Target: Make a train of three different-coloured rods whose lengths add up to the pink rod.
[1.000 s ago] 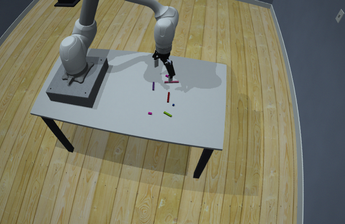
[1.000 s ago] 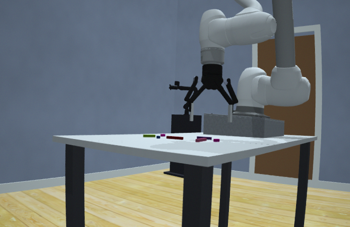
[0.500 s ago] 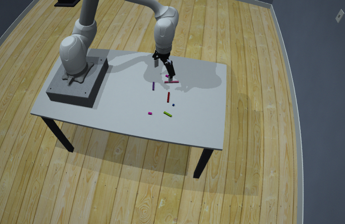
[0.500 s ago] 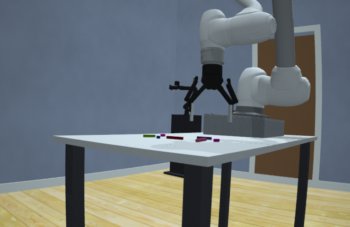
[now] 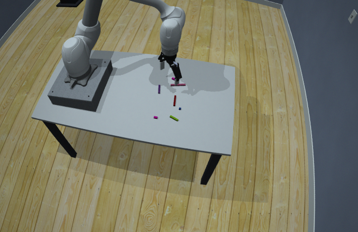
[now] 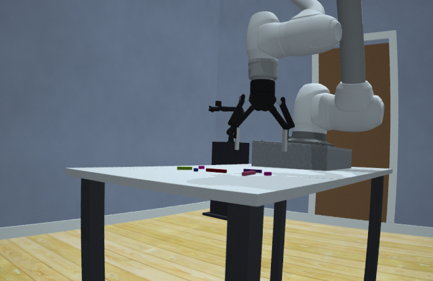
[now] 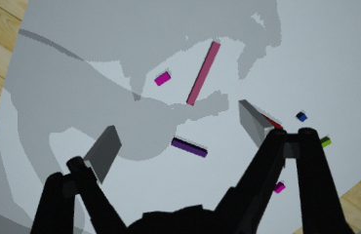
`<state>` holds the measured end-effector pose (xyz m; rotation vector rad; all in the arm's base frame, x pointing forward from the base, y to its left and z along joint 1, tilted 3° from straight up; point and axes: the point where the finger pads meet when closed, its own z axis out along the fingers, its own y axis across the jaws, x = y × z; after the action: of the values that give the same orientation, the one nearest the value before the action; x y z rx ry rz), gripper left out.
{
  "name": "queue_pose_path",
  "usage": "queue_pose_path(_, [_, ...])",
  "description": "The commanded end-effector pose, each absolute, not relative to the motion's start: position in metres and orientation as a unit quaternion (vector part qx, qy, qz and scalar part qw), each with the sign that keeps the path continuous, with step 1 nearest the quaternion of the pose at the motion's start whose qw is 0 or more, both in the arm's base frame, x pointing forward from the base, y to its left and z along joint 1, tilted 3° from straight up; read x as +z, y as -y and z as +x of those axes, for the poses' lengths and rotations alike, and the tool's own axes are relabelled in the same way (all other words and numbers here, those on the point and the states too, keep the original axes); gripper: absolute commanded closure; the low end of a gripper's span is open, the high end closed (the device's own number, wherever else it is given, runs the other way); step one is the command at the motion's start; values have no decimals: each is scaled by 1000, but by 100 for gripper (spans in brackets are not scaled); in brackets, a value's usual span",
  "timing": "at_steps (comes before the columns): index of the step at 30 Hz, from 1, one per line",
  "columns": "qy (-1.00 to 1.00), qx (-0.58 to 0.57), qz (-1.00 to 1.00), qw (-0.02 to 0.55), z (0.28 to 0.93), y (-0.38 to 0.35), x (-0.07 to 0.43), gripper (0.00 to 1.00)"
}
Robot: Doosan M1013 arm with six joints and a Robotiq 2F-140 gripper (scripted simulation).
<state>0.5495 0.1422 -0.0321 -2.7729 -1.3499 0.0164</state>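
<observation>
My gripper (image 5: 170,73) hangs open and empty above the table, also seen in the side view (image 6: 260,142) and the wrist view (image 7: 180,138). Below it lie the pink rod (image 5: 177,85) (image 7: 203,73), a purple rod (image 5: 158,88) (image 7: 188,146) and a magenta rod (image 5: 173,79) (image 7: 162,78). Nearer the front lie a red rod (image 5: 174,100), partly hidden by a finger in the wrist view (image 7: 272,122), a blue rod (image 5: 179,108) (image 7: 300,116), a lime rod (image 5: 173,117) and a second magenta rod (image 5: 155,117) (image 7: 279,187). All rods lie apart from each other.
The arm's grey base block (image 5: 81,84) stands on the table's left end. The table's front edge (image 5: 130,137) is near the lime rod and the second magenta rod.
</observation>
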Motion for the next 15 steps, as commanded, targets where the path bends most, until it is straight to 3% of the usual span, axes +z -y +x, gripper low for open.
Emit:
queue_pose_path(1, [438,5,-899,29,549,-142,-32,0])
queue_pose_path(15, [361,8,-932,28,558,-143,-32,0])
